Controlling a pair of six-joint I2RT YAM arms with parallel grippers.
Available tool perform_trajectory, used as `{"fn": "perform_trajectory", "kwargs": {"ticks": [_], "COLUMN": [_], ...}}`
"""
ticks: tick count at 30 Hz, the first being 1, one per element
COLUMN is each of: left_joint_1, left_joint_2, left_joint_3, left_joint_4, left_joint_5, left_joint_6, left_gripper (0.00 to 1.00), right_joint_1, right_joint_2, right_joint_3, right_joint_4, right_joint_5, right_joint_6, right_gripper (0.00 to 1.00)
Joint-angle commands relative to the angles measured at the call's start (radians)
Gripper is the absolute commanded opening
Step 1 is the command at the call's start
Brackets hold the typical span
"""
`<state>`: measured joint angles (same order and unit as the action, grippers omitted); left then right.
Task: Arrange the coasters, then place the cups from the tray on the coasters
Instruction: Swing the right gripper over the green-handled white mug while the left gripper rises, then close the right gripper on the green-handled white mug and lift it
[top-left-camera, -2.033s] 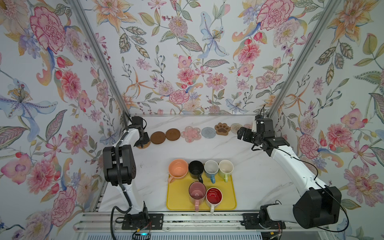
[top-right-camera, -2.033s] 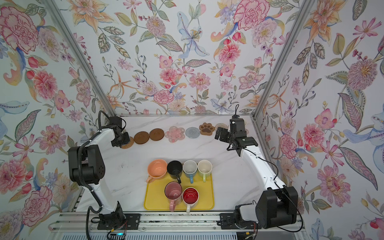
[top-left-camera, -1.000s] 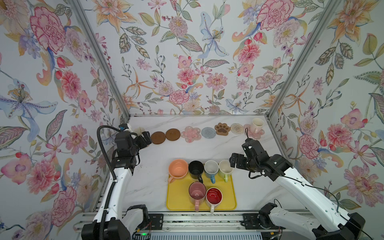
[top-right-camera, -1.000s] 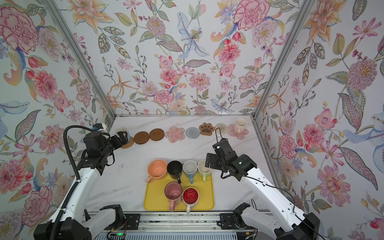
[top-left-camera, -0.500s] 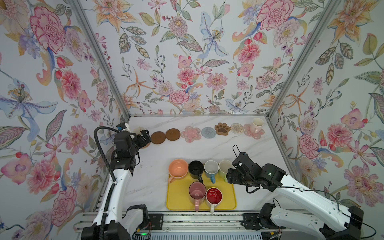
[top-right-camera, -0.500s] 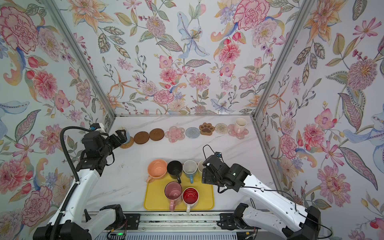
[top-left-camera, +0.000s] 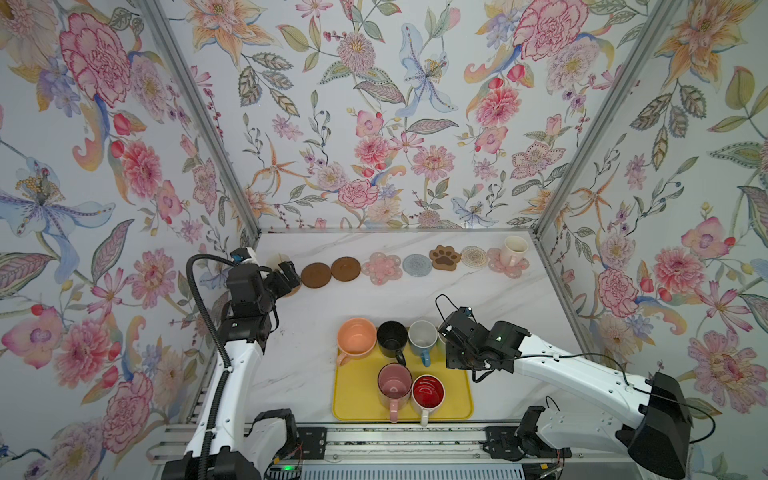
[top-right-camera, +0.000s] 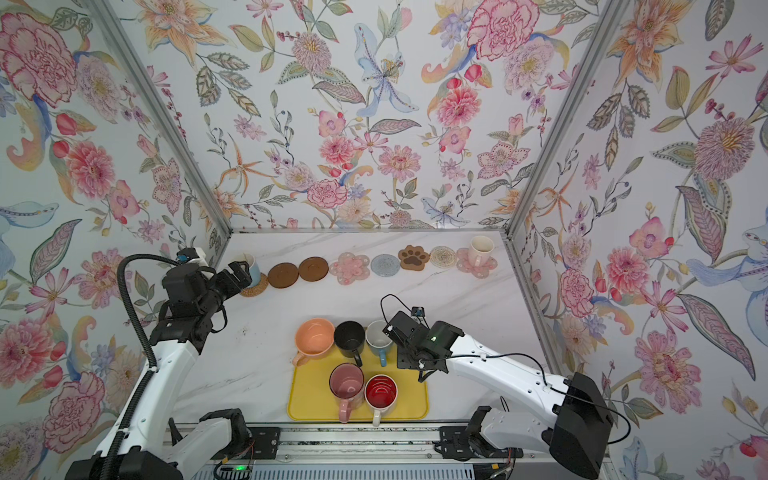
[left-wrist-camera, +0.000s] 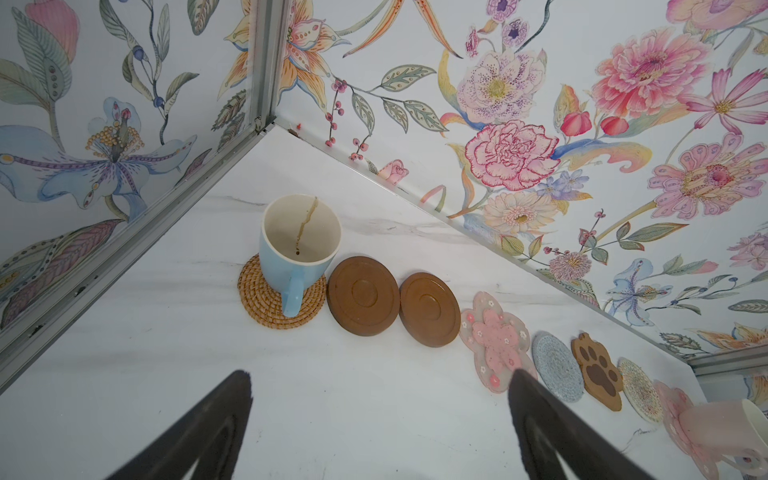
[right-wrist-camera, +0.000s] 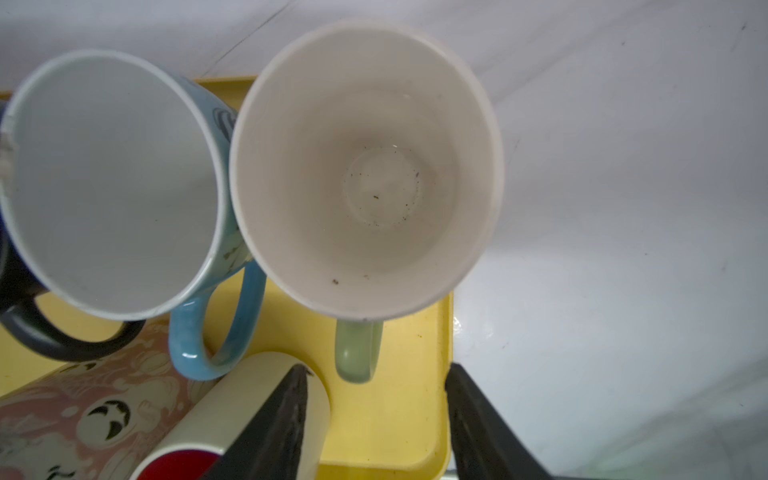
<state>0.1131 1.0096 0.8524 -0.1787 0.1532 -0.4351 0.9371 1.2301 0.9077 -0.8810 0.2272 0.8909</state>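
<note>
Several coasters line the back edge, from the rattan one to a pink flower. A blue cup stands on the rattan coaster and a white cup on that flower. My left gripper hangs open and empty, just short of the blue cup. The yellow tray holds peach, black, blue-handled, pink and red-inside cups. My right gripper hovers open over the green-handled cup. Its fingers straddle the line of the handle without touching it.
Between the end coasters lie two dark brown discs, a pink flower, a grey round, a brown paw and a clear round, all bare. Floral walls close in the left, back and right sides.
My right arm has swung from the back right corner down to the tray's right end, and its jaws have narrowed. My left gripper has drawn back a little from the blue cup.
</note>
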Motion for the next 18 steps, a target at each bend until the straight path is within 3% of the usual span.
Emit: {"fn": "perform_trajectory", "kwargs": {"ticks": [1, 18], "left_joint_1": [0.01, 0.01], "left_joint_2": [-0.005, 0.018], "left_joint_3": [0.013, 0.022], "left_joint_4": [0.0, -0.009], "left_joint_5": [0.024, 0.045], "left_joint_6": [0.028, 0.033], "left_gripper": [0.98, 0.98], "right_joint_1": [0.01, 0.015], "right_joint_2": [0.027, 0.122], "right_joint_3": [0.007, 0.024], "right_joint_4": [0.005, 0.003], "right_joint_5": [0.048, 0.119], "right_joint_6": [0.008, 0.006], "right_gripper": [0.52, 0.39]}}
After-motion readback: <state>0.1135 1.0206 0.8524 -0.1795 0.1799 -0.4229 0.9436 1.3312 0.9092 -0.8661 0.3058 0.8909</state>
